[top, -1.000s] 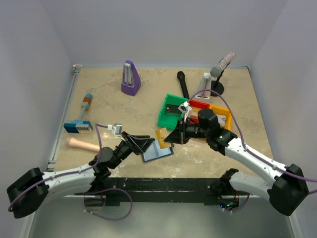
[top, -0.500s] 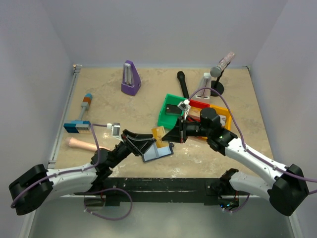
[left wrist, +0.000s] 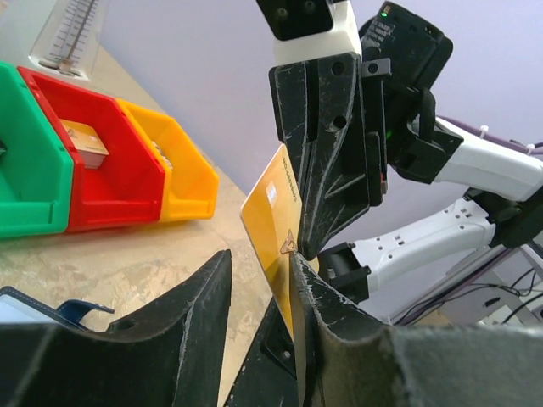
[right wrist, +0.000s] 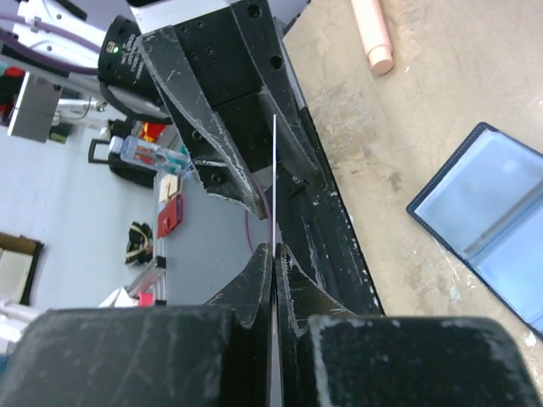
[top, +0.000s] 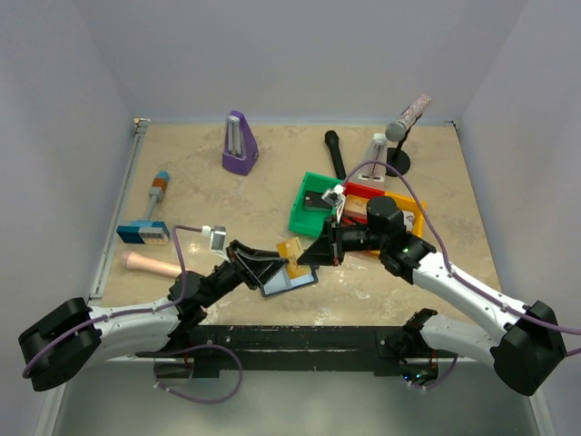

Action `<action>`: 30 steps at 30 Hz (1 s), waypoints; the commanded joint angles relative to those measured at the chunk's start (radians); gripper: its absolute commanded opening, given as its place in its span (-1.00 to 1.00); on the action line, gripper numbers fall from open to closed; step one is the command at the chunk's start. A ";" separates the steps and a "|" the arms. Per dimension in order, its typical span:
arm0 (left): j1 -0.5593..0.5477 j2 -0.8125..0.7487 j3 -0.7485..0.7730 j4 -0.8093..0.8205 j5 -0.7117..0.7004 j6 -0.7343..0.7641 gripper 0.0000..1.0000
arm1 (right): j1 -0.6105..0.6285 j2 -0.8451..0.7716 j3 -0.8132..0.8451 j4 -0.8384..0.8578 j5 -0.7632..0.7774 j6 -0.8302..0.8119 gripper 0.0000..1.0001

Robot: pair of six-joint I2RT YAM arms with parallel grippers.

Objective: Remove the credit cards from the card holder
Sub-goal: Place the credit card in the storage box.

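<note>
The card holder [top: 289, 278] lies open on the table, pale blue panels up; it also shows in the right wrist view [right wrist: 492, 212] and at the lower left of the left wrist view [left wrist: 47, 307]. My right gripper [top: 313, 252] is shut on a tan-gold credit card [top: 290, 247] and holds it upright above the holder. My left gripper [top: 275, 263] is open, and the card [left wrist: 273, 203] stands between its jaws, close against one finger [left wrist: 316, 297]. The right wrist view shows the card edge-on [right wrist: 274, 170]. Other cards are visible in the bins.
Green [top: 309, 207], red [top: 363, 193] and orange [top: 406, 211] bins stand behind the grippers. A purple metronome [top: 240, 143], a black microphone [top: 336, 154] and a microphone stand [top: 398, 145] are at the back. A blue tool [top: 145, 229] and a pink cylinder [top: 152, 264] lie at the left.
My left gripper has moved up and my right gripper too, with the card. The card now stands between the left gripper's open jaws.
</note>
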 commanded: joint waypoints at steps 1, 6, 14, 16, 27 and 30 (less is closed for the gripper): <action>0.002 0.001 -0.047 0.082 0.076 0.011 -0.25 | -0.002 -0.007 0.065 -0.030 -0.113 -0.052 -1.00; 0.002 -0.003 -0.050 0.083 0.120 0.008 -0.29 | 0.000 -0.004 0.079 -0.052 -0.178 -0.072 -1.00; 0.000 0.018 -0.035 0.089 0.220 0.012 -0.54 | -0.002 -0.001 0.085 -0.072 -0.199 -0.093 -1.00; 0.002 0.040 -0.028 0.106 0.249 0.005 -0.54 | 0.000 0.001 0.085 -0.072 -0.202 -0.093 -1.00; 0.002 0.149 -0.018 0.207 0.326 -0.025 -0.46 | -0.002 0.007 0.088 -0.075 -0.206 -0.096 -1.00; 0.002 0.147 -0.018 0.207 0.324 -0.025 -0.52 | 0.000 0.008 0.088 -0.073 -0.204 -0.096 -1.00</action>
